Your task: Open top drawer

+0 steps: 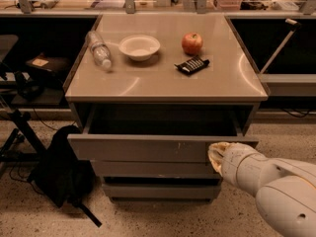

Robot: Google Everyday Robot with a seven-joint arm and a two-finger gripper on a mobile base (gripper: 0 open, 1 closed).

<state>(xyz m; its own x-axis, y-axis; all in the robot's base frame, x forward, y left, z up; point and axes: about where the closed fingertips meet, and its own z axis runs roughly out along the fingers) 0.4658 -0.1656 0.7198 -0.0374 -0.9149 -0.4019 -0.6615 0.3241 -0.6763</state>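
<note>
The top drawer (pixel 143 148) sits directly under the tabletop of the cabinet (pixel 168 85), in the near middle of the scene. It stands partly out of the carcass, so a dark open cavity shows between its front and the cabinet edge. Its long axis runs left to right, and its flat front faces the near side. That front is a wide, plain grey metal band with no handle, dull and smooth, with a few small pale scuffs right of centre. Below it lie two narrower grey drawer fronts (pixel 155 169), set further back. The gripper (pixel 215 156), a pale yellowish tip on a rounded white arm (pixel 276 186) coming in from the near right, is against the right end of the drawer front, below its upper edge. Whether it is clenched on the drawer or released cannot be told. On the smooth beige tabletop a clear plastic bottle (pixel 98 50) lies on its side at the far left. A shallow white bowl (pixel 139 47) is just right of it, a round red apple (pixel 192 43) further right, and a dark flat packet (pixel 192 65) just nearer than the apple. A black bag (pixel 59 167) slumps on the speckled floor (pixel 29 216) left of the cabinet.
</note>
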